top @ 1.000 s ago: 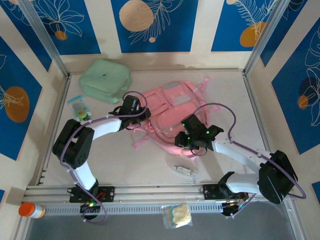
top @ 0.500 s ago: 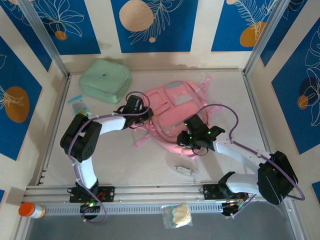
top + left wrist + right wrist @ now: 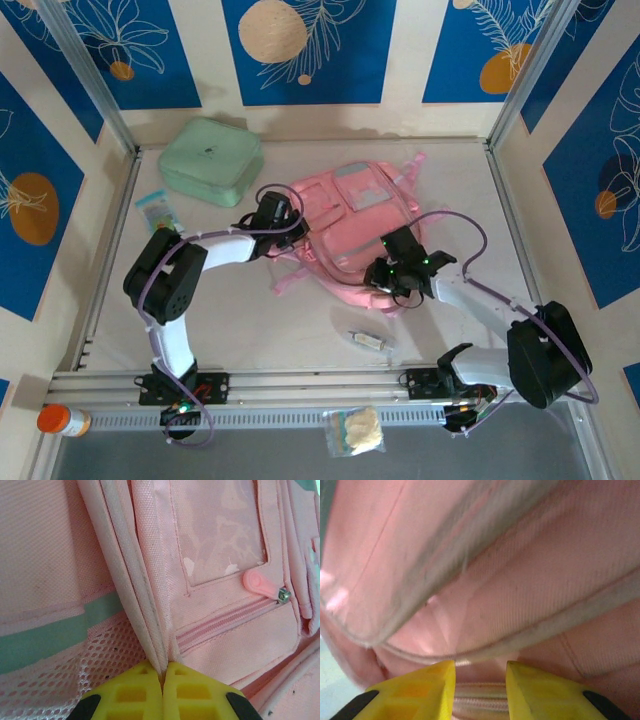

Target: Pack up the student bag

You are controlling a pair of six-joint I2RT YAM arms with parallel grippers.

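The student bag [image 3: 355, 215], pink with grey-white panels, lies flat mid-table. My left gripper [image 3: 285, 232] sits at its left edge. In the left wrist view the yellow fingers [image 3: 130, 695] of that gripper [image 3: 162, 672] are shut on the bag's pale piped seam [image 3: 150, 630], beside a mesh side pocket [image 3: 100, 655] and a pink zip pull [image 3: 260, 584]. My right gripper [image 3: 385, 272] is at the bag's near right edge. In the right wrist view its jaws [image 3: 480, 675] stand partly apart, at a fold of the pink fabric [image 3: 520, 580] with a zip band [image 3: 480, 692] between them.
A mint-green square zip case [image 3: 210, 160] lies at the back left, a small packet [image 3: 156, 210] just in front of it. A small clear item [image 3: 368, 341] rests on the table near the bag. An orange-capped bottle [image 3: 60, 419] and a snack bag [image 3: 355, 431] sit by the near rail.
The left gripper has closed onto the bag's seam. The right gripper has moved right and the bag lies about where it was.
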